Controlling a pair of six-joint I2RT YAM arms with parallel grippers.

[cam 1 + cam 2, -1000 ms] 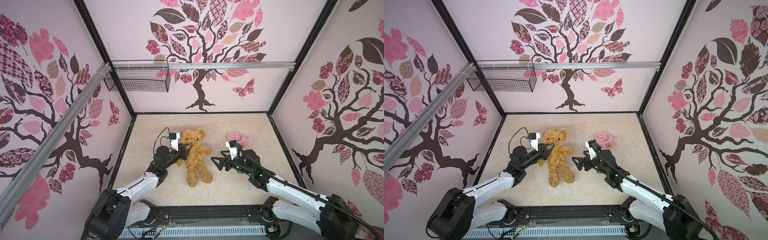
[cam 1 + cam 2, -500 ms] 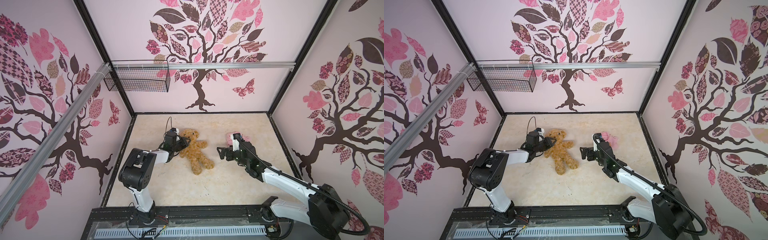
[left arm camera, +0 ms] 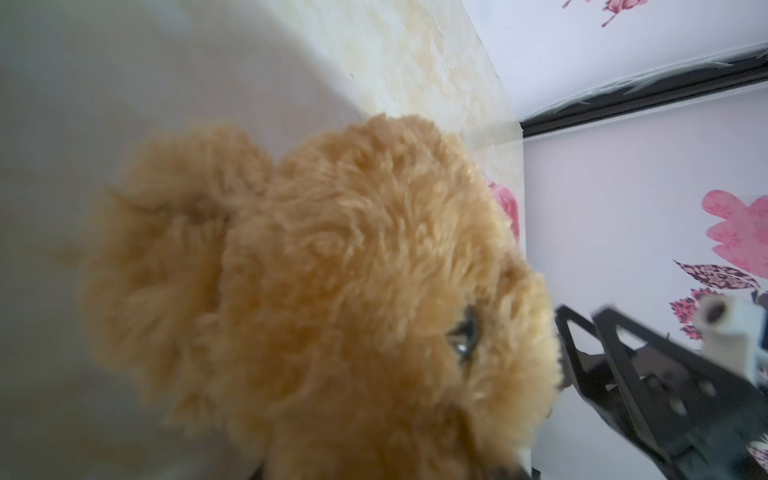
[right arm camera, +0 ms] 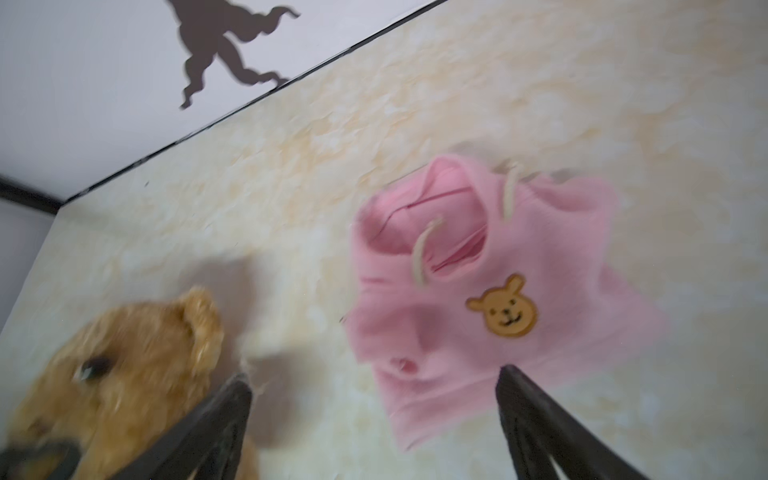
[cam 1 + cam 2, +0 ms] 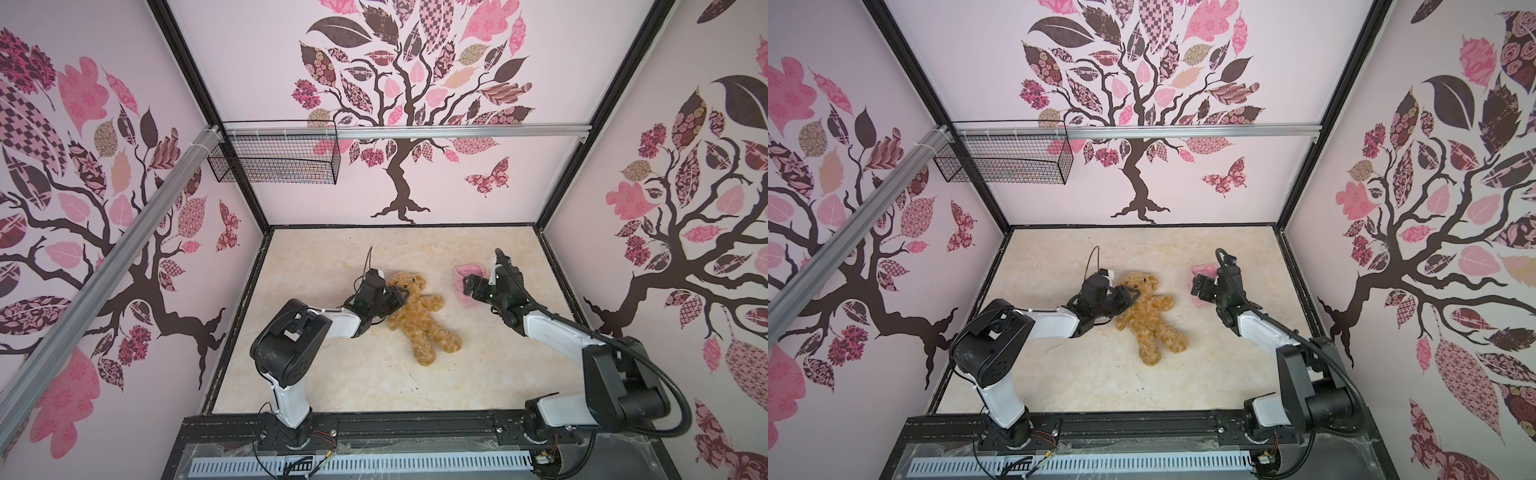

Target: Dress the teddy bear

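Right gripper [image 4: 374,377] has swung over to shirt [image 4: 478,266], jaws wide, empty. Left gripper [image 5: 397,293] part-spread at head of bear [image 5: 419,318], face-up on table [image 5: 332,374] centre; hold unclear. Best: pinch shirt hem, one layer only, leaving the opening free.

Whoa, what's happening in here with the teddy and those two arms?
Two robot arms are working at dressing a shaggy golden-brown teddy bear, which lies on its back, bare, on the beige marbled floor. The left hand is at the bear's head; whether it grips is unclear. The right hand, wide open, is poised at a small pink fleecy shirt with an orange bear-face patch, lying apart from the bear. Nothing is on the bear yet.
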